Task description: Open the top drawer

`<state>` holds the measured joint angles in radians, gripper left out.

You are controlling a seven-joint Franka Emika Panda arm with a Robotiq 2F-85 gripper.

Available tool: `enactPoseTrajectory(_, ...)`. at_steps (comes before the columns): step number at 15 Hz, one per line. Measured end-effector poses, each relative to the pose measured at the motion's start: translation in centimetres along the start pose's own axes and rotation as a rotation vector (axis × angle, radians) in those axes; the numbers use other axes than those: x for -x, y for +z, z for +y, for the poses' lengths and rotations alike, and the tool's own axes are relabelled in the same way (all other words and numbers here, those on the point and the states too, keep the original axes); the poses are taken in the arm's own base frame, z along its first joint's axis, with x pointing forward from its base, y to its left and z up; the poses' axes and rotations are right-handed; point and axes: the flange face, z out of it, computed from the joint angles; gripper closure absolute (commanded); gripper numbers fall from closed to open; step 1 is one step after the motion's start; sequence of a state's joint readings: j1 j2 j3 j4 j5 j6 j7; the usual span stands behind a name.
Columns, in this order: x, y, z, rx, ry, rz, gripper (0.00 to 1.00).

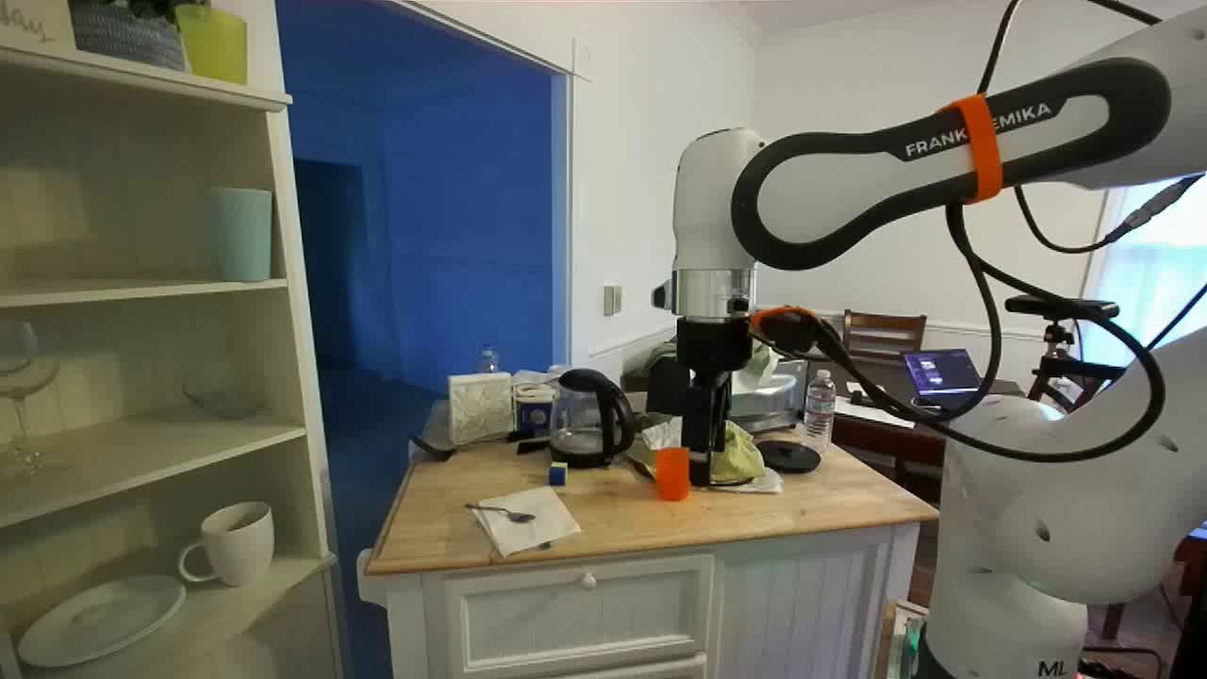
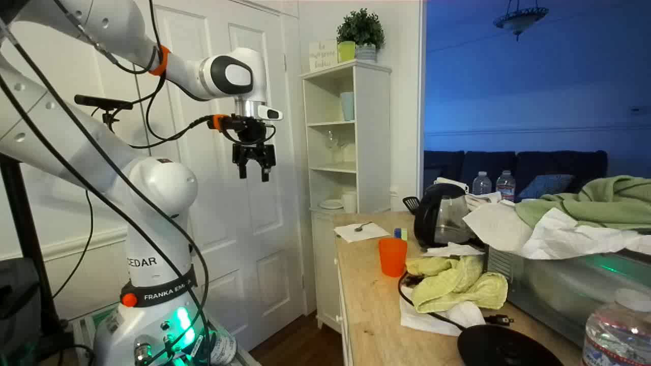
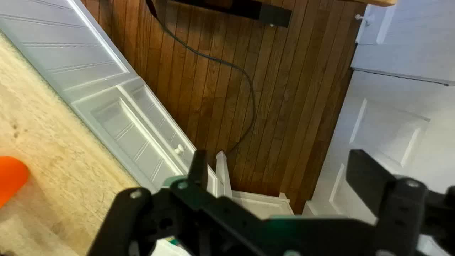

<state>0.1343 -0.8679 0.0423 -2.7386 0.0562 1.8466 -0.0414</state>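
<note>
The top drawer (image 1: 577, 615) is a white panelled front with a round white knob (image 1: 588, 580), just under the wooden countertop. It looks shut, flush with the cabinet. In the wrist view the top drawer front (image 3: 122, 128) is at the left, its far end hidden behind my gripper; its knob does not show there. A lower drawer's knob (image 3: 179, 149) does. My gripper (image 2: 254, 177) points down, open and empty, above countertop height and out in front of the cabinet. It also shows in an exterior view (image 1: 707, 476) and the wrist view (image 3: 280, 167), fingers wide apart over the floor, touching nothing.
On the countertop (image 1: 622, 523) stand an orange cup (image 2: 392, 257), a kettle (image 1: 585, 420), a napkin with a spoon (image 1: 526, 521) and a towel (image 2: 457, 284). A white shelf (image 2: 374, 137) stands past the cabinet. A white door (image 3: 387, 131) faces the drawers across the wooden floor.
</note>
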Motion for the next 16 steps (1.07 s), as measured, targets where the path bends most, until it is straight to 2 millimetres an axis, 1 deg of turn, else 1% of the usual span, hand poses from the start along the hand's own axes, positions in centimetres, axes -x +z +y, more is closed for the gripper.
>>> enactPoseTrajectory(14, 0.0, 0.0, 0.01, 0.0, 0.0, 0.0, 0.0)
enactPoseTrajectory(16, -0.47, 0.06, -0.07, -0.008, 0.055, 0.04, 0.0)
